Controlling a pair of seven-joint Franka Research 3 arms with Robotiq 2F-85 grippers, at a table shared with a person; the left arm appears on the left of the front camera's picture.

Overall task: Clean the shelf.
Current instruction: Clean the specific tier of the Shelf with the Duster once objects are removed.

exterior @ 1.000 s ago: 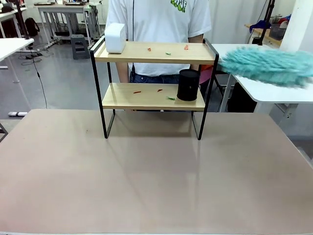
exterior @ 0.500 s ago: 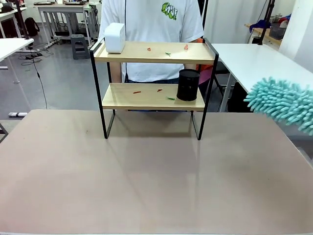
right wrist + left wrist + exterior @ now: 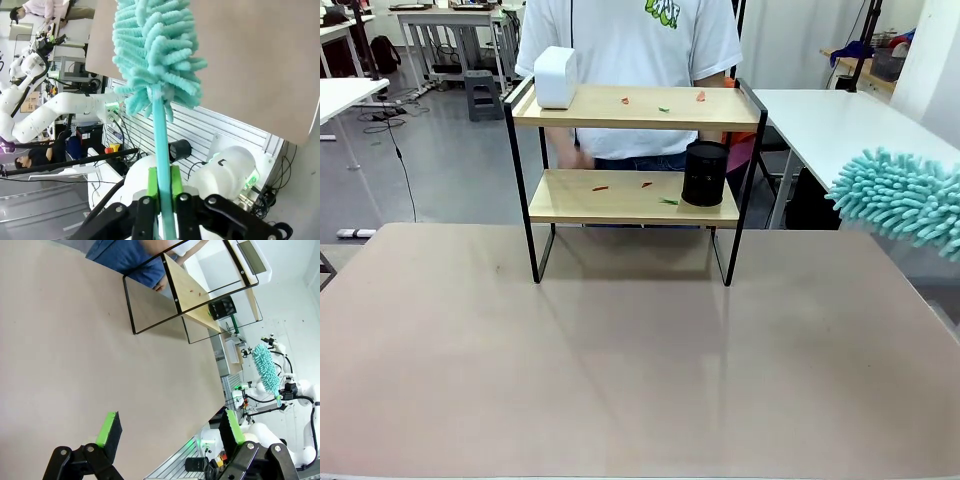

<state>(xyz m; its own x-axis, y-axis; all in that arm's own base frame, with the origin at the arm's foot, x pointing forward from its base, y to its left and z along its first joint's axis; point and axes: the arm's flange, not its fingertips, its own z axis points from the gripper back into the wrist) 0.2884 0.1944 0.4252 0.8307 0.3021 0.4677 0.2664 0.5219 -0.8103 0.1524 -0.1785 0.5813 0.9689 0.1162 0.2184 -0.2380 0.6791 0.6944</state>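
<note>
Sweeping the boards is the step in hand, we judge, and we are set for it: our right gripper (image 3: 162,187) is clamped tight on the thin handle of the duster (image 3: 900,195), whose fluffy teal head hangs past the right edge of the tabletop (image 3: 620,350), well apart from the shelf (image 3: 610,118). That shelf stands at the middle of the tabletop's far edge, with a person (image 3: 630,40) just behind it. Small red and green scraps (image 3: 626,99) lie on the top board, and more on the lower one. A white box (image 3: 555,77) sits at the top board's left end, a black can (image 3: 705,173) at the lower board's right end. We should bring the head in level from the right, lay it lightly on the top board first, and draw the scraps toward a free edge, slowing near the box. The lower gap looks tight, so we should work around the can. Our left gripper (image 3: 170,426) hangs above the tabletop, jaws wide apart, holding nothing.
</note>
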